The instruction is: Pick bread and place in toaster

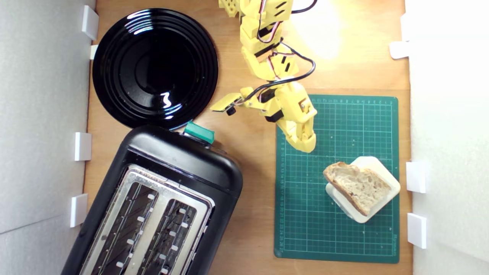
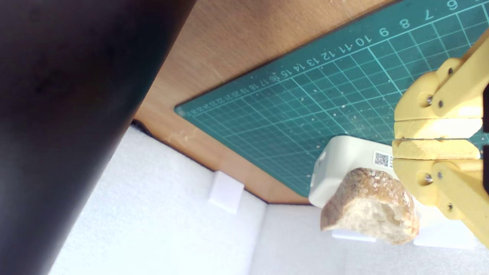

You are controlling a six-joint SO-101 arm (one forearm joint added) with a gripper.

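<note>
Bread (image 1: 358,186) lay flat on a cream block (image 1: 382,168) that stood on the green mat (image 1: 344,236), near the surface's right edge in the exterior view. It was a half-oval slice with pale, holey crumb and a brown, floury crust along its curved side; one end overhung the block, as the wrist view showed (image 2: 370,208). It probably weighed little and felt stiff at the crust but soft and crumbly in the middle, so a hard squeeze could tear it. The overhanging crusted end looked the best place to take hold, with one finger above and one below.

The pincer (image 1: 305,143) hovered over the mat, near the bread but not touching it, its jaws pressed together and holding nothing (image 2: 435,138). It would have to open before any grasp.

The toaster (image 1: 160,206) sat at the surface's lower left corner in the exterior view, both slots empty, well apart from the bread.
</note>
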